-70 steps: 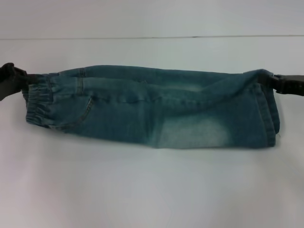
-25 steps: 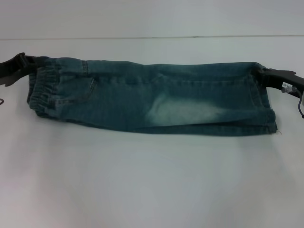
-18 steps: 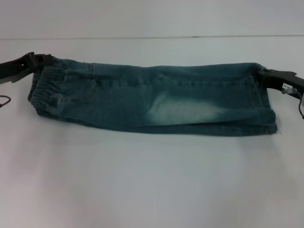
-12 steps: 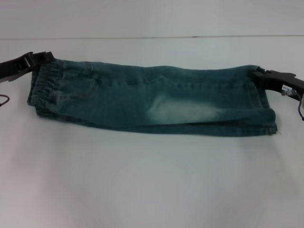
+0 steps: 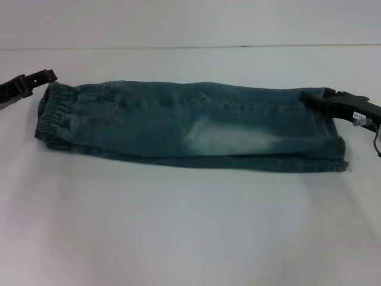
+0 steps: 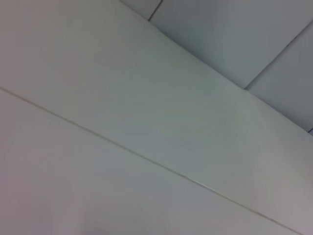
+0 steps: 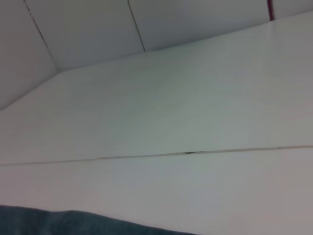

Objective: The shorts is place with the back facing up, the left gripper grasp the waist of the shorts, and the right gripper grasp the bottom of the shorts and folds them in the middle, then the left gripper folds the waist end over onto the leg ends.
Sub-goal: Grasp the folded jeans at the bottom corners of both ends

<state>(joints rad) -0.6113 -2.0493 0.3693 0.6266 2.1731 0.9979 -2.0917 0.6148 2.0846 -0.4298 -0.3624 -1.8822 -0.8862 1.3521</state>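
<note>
The shorts point(image 5: 190, 128) lie flat on the white table point(image 5: 190, 232), folded lengthwise. The waist end point(image 5: 53, 113) is at the left, the leg ends point(image 5: 336, 140) at the right. The right hand point(image 5: 314, 97) is releasing the far right corner of the shorts. The left hand point(image 5: 47, 76) is just beside the far waist corner; I cannot tell if it is spread.

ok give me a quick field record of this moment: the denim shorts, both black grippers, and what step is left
shorts: faded blue-green denim shorts, folded lengthwise, flat on white table
waist end: puckered elastic band, robot's left
leg ends: stitched hems, robot's right
left gripper: black, unlabelled, at waist's far corner
right gripper: black, white label, on far hem corner
remaining: waist end not yet folded over leg ends
</note>
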